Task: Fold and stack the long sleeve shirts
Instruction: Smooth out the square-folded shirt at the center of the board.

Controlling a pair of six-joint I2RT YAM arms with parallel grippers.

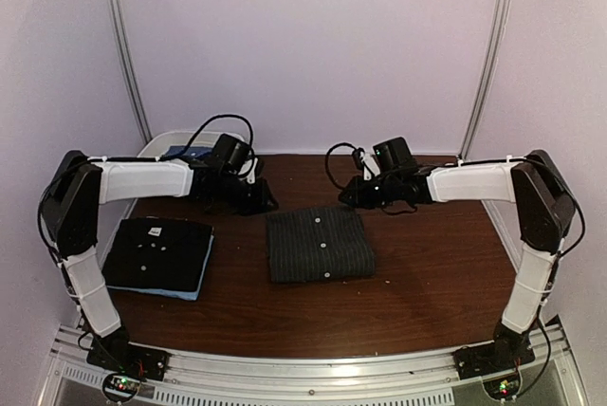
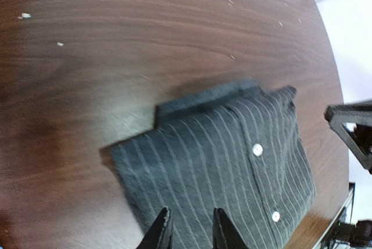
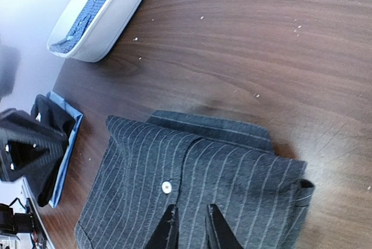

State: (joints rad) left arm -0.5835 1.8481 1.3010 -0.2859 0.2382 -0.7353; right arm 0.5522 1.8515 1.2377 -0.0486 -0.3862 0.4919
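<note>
A folded charcoal pinstripe long sleeve shirt (image 1: 318, 243) lies in the middle of the table, button front up. It fills the lower part of the left wrist view (image 2: 232, 167) and the right wrist view (image 3: 197, 179). My left gripper (image 1: 266, 202) hovers at its far left corner, and in its own view (image 2: 192, 226) the jaws stand slightly apart over the cloth with nothing between them. My right gripper (image 1: 349, 197) hovers at the far right corner, and its own view (image 3: 190, 221) shows the same, slightly open and empty. A folded black shirt (image 1: 156, 249) rests on a light blue one (image 1: 194, 290) at the left.
A white oval tub (image 3: 116, 16) holding a blue shirt (image 3: 87, 13) stands at the back left corner (image 1: 156, 148). The wooden table (image 1: 427, 264) is ringed by pale walls and two upright metal rails (image 1: 488, 55). The arm bases sit on the near rail.
</note>
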